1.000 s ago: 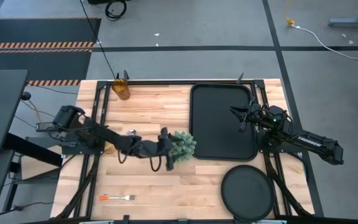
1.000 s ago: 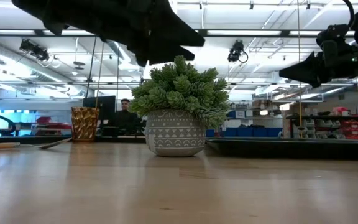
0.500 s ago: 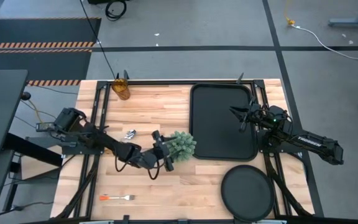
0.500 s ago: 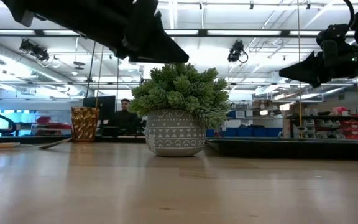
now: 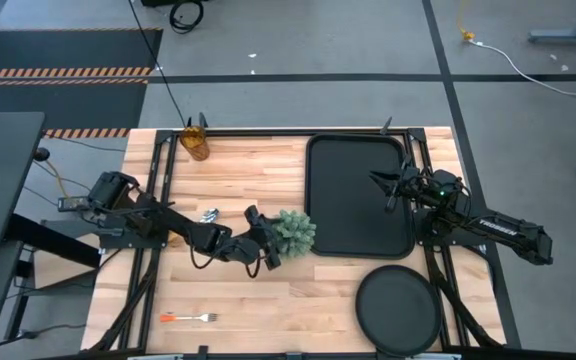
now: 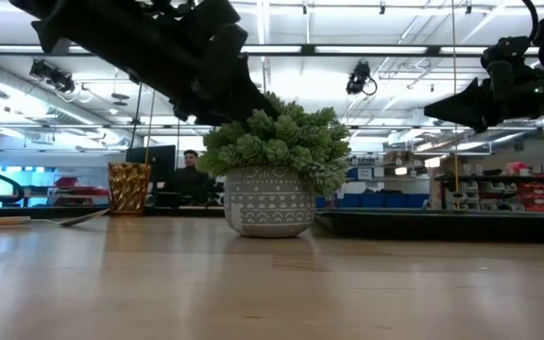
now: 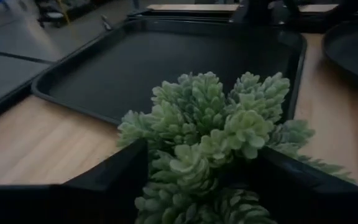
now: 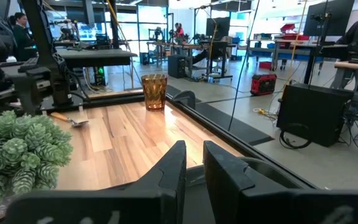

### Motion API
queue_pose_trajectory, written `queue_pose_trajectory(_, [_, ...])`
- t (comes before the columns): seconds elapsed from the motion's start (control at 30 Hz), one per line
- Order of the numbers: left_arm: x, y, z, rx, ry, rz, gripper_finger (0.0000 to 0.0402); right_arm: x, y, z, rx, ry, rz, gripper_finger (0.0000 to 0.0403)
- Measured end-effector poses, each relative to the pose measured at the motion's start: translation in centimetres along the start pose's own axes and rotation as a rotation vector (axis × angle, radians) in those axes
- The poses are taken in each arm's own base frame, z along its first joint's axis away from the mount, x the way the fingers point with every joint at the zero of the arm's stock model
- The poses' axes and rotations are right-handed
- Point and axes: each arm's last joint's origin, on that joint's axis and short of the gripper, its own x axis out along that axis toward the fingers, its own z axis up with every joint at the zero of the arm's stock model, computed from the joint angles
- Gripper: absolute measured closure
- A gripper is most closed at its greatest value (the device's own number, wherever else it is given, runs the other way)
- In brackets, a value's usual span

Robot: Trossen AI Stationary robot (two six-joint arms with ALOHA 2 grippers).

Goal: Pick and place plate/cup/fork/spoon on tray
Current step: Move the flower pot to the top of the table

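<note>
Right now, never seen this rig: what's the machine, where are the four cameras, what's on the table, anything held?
Two dark robot arms work at a wooden table. One camera looks straight down, one sits at table level, and one rides on each wrist. On the table: a black tray, a round plate, an amber cup, a fork, a spoon and a potted plant. The left end effector straddles the plant's leaves, fingers spread. The right end effector hovers above the tray, fingers close together. Neither holds any tableware.

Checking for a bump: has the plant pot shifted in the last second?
Yes, slightly: in the low view the plant pot sits a little nearer the tray than before.
</note>
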Motion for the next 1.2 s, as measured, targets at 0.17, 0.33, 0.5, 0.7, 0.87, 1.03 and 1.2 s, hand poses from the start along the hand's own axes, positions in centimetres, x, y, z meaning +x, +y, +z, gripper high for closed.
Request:
queue_pose_trajectory(0.17, [0.0, 0.0, 0.0, -0.002, 0.000, -0.003, 0.0240, 0.0, 0.0, 0.0, 0.000, 0.000, 0.000, 0.0341])
queue_pose_trajectory(0.33, [0.0, 0.1, 0.1, -0.008, -0.014, 0.019, 0.0336, 0.0, 0.0, 0.0, 0.000, 0.000, 0.000, 0.0341])
queue_pose_trajectory(0.5, [0.6, 0.9, 0.8, 0.031, -0.044, 0.054, 0.0389, 0.0, 0.0, 0.0, 0.000, 0.000, 0.000, 0.0341])
queue_pose_trajectory(0.7, [1.3, 3.8, 3.1, 0.055, -0.080, 0.128, 0.0371, 0.0, 0.0, 0.0, 0.000, 0.000, 0.000, 0.0341])
queue_pose_trajectory(0.87, [2.4, 7.6, 5.0, 0.053, -0.106, 0.240, 0.0385, 0.0, 0.0, 0.0, 0.000, 0.000, 0.000, 0.0341])
queue_pose_trajectory(1.03, [4.8, 12.6, 5.3, -0.007, -0.094, 0.362, 0.0383, 0.0, 0.0, 0.0, 0.000, 0.000, 0.000, 0.0341])
queue_pose_trajectory(1.2, [7.4, 16.6, 4.4, -0.122, -0.102, 0.409, 0.0380, 0.0, 0.0, 0.0, 0.000, 0.000, 0.000, 0.0341])
